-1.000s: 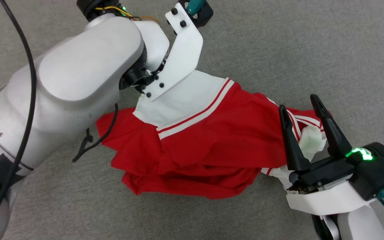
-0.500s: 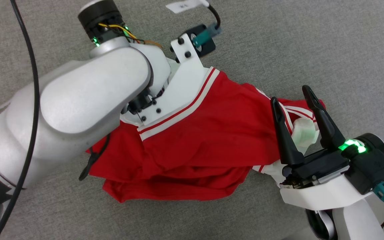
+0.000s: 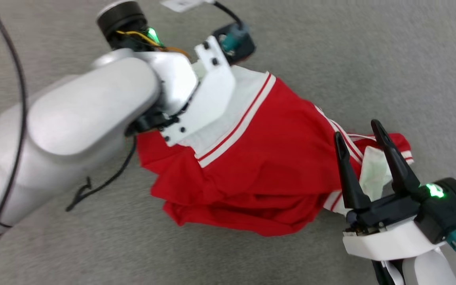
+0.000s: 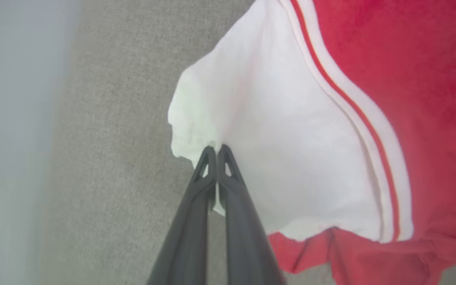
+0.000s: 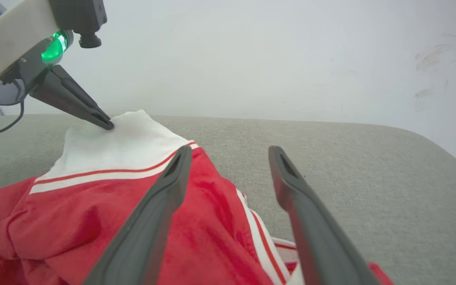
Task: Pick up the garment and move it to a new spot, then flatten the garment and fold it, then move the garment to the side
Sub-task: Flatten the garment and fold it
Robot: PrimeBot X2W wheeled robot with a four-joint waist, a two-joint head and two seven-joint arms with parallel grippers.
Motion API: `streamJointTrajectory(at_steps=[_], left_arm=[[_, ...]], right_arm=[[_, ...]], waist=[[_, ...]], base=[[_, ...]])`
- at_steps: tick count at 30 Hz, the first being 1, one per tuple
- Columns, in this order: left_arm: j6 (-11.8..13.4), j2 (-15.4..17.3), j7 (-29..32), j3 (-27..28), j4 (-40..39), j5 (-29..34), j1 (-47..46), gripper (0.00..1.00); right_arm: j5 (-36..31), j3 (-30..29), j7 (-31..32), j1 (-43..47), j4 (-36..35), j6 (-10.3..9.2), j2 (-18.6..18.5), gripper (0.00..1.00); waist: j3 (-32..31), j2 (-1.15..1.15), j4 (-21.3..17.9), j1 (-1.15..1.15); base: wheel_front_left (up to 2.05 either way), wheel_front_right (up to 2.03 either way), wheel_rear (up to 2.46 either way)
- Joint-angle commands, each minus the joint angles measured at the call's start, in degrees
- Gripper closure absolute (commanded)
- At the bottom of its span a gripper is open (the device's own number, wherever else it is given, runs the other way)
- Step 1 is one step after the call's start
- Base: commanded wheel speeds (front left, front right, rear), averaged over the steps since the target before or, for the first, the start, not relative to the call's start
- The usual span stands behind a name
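Note:
The garment [image 3: 267, 166], a red T-shirt with white sleeves trimmed in red stripes, lies crumpled on the grey surface. My left gripper [image 4: 216, 149] is shut on the edge of one white sleeve [image 4: 275, 158]; the right wrist view shows its closed tips [image 5: 105, 120] pinching that sleeve [image 5: 121, 142]. In the head view the left arm [image 3: 93, 118] covers its fingers. My right gripper [image 3: 358, 136] stands open over the garment's other end, its fingers either side of the second white sleeve [image 3: 374, 172]. In its own view the open right gripper [image 5: 232, 154] hovers above red cloth [image 5: 93, 225].
The grey fabric surface [image 3: 350, 51] spreads all around the garment. A pale wall [image 5: 251, 55] rises behind its far edge. A black cable [image 3: 10, 79] hangs along the left arm.
My left gripper has closed from open onto the white sleeve. The head camera has shifted, and the garment's left side looks drawn up. The right gripper keeps its open pose over the other sleeve.

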Motion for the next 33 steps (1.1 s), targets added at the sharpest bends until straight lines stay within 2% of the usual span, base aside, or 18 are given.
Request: streamJointTrajectory(at_steps=[1, 5, 10, 11, 16, 21, 27, 28, 29, 30, 33], left_arm=[[0.0, 2.2, -2.9, 0.0, 0.1, -1.3, -0.2, 1.00], [0.1, 6.7, -6.9, 0.0, 1.9, -3.4, 1.0, 1.00], [0.1, 12.5, -8.8, 0.0, 5.6, -5.1, 4.5, 1.00], [0.1, 12.5, -8.8, 0.0, 5.6, -5.1, 4.5, 1.00], [1.1, 16.5, -10.7, 0.3, 10.7, -7.9, 9.4, 1.00], [2.6, 18.6, -12.1, 0.5, 14.7, -10.3, 14.1, 1.00], [2.9, 16.5, -15.4, 0.2, 19.6, -13.1, 20.5, 1.00], [2.9, 16.0, -16.4, 0.4, 20.1, -13.0, 20.7, 0.96], [2.8, 15.4, -17.2, 0.5, 20.5, -12.9, 20.7, 0.60], [2.6, 15.0, -18.4, 0.5, 20.6, -12.1, 20.2, 0.00], [2.2, 14.9, -21.0, 1.4, 21.2, -11.5, 18.6, 0.00]], right_arm=[[-0.4, -0.2, -0.1, 1.4, -0.3, -0.06, -0.6, 0.00], [-0.9, -0.5, -0.1, 3.1, -0.7, -0.06, -1.2, 0.00], [-1.3, -0.6, -0.1, 4.3, -0.8, -0.06, -1.7, 0.00], [-1.3, -0.6, -0.1, 4.3, -0.8, -0.06, -1.7, 0.00], [-1.2, -0.6, -0.1, 5.0, -0.6, -0.06, -1.9, 0.00], [-1.0, -0.7, -0.1, 4.9, -0.1, -0.06, -2.0, 0.00], [-0.6, -1.3, -0.1, 4.7, 0.6, -0.06, -1.9, 0.00], [-0.5, -1.5, -0.1, 4.9, 0.8, -0.06, -1.9, 0.00], [-0.5, -1.6, -0.1, 5.2, 0.9, -0.06, -1.9, 0.00], [-0.5, -1.8, -0.1, 5.4, 1.1, -0.06, -1.9, 0.00], [-0.5, -2.4, -0.1, 5.7, 1.3, -0.06, -1.7, 0.00]], waist=[[-4.5, 0.00, 4.8, 0.00], [-6.7, 0.00, 7.6, 0.00], [-7.9, 0.00, 9.6, 0.00], [-7.9, 0.00, 9.6, 0.00], [-7.9, 0.00, 9.9, 0.00], [-6.9, 0.00, 9.1, 0.00], [-6.2, 0.00, 8.3, 0.00], [-6.5, 0.00, 8.4, 0.00], [-6.8, 0.00, 8.6, 0.00], [-7.3, 0.00, 8.8, 0.00], [-8.9, 0.00, 9.6, 0.00]], base=[[0.00, 0.00, 0.00], [0.00, 0.00, 0.00], [0.00, 0.00, 0.00], [0.00, 0.00, 0.00], [0.00, 0.00, 0.00], [0.00, 0.00, 0.00], [0.00, 0.00, 0.00], [0.00, 0.00, 0.00], [0.00, 0.00, 0.00], [0.00, 0.00, 0.00], [0.00, 0.00, 0.00]])
